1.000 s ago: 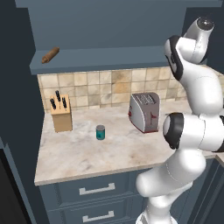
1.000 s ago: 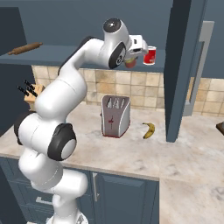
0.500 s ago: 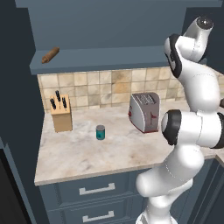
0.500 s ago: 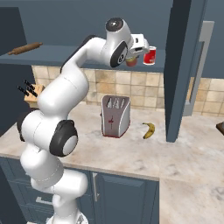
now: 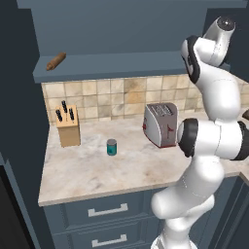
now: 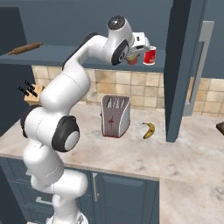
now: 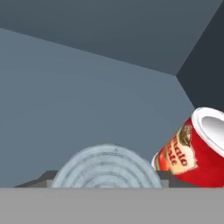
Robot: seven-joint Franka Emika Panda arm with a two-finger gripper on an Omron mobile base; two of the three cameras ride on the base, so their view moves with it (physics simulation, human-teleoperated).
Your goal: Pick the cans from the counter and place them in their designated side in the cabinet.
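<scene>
My gripper (image 6: 134,53) is up at the cabinet's shelf (image 6: 57,56), shut on the short can with the red-orange label (image 6: 132,59). In the hand view the can's grey ribbed top (image 7: 106,166) sits between the fingers of the gripper (image 7: 105,183). I cannot tell whether the can rests on the shelf board. The teal-labelled can (image 5: 112,147) stands upright on the beige counter (image 5: 97,175), between the knife block and the toaster.
A red can with white bands (image 6: 149,56) stands on the shelf right beside the held can and shows again as the red can (image 7: 192,151). A rolling pin (image 5: 56,61) lies at the shelf's left end. Toaster (image 6: 115,116), banana (image 6: 149,130) and knife block (image 5: 68,128) are on the counter.
The whole arm has reached slightly further forward, carrying the short can a little up and to the right, and the can stays between the fingers at the shelf.
</scene>
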